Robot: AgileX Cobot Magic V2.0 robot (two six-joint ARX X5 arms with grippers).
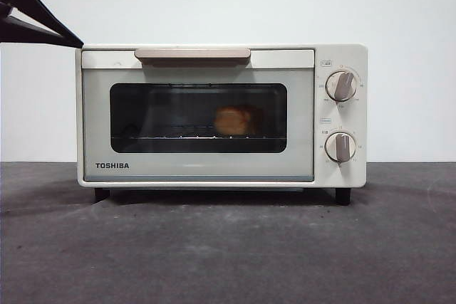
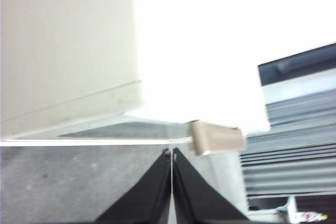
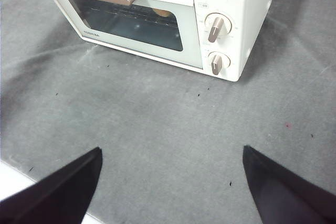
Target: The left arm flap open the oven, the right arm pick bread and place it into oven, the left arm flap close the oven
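Left gripper [image 1: 75, 44] at oven's upper left corner, jaws pressed together, empty. Oven [image 1: 214, 176] on grey surface [image 1: 228, 254], door closed, handle [image 1: 192, 54] on top. Bread [image 1: 235, 120] inside on rack, behind glass. Right gripper [image 3: 170, 153] above surface, jaws spread wide, empty.

Front view is evenly lit and sharp; soft shadow under the oven [image 1: 221, 115], faint reflections on its dark glass. My left wrist view is badly overexposed: the oven top blows out to pure white, and the whole picture is soft. Right wrist view is clear, brightly lit, with my right gripper [image 3: 170, 182] jaws blurred at the near edge.
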